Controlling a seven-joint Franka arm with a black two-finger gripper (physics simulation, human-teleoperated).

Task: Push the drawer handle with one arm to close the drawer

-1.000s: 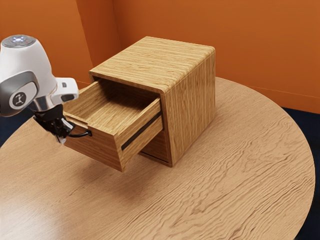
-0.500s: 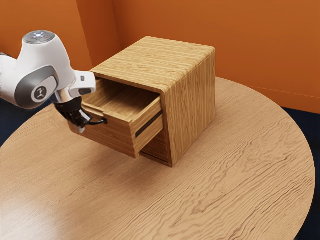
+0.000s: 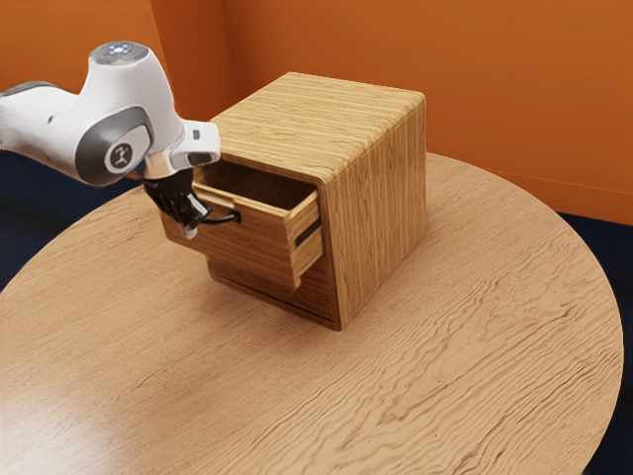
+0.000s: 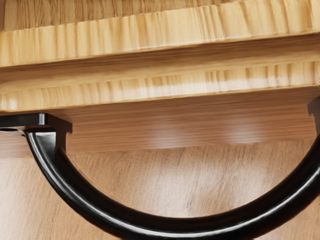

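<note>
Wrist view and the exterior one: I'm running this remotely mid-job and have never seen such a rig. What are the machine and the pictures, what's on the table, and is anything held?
The machine is one white jointed arm ending in a black hand. The exterior view comes from a camera beside the arm, which enters from that view's left. The wrist view comes from a camera on the hand, looking closely at the curved black handle.

On the round wooden table stands a wooden cabinet. Its upper drawer is partly open, with the handle on its front.

The hand is at that handle. Whether it grips it or merely presses on it, I cannot tell from these pictures.
</note>
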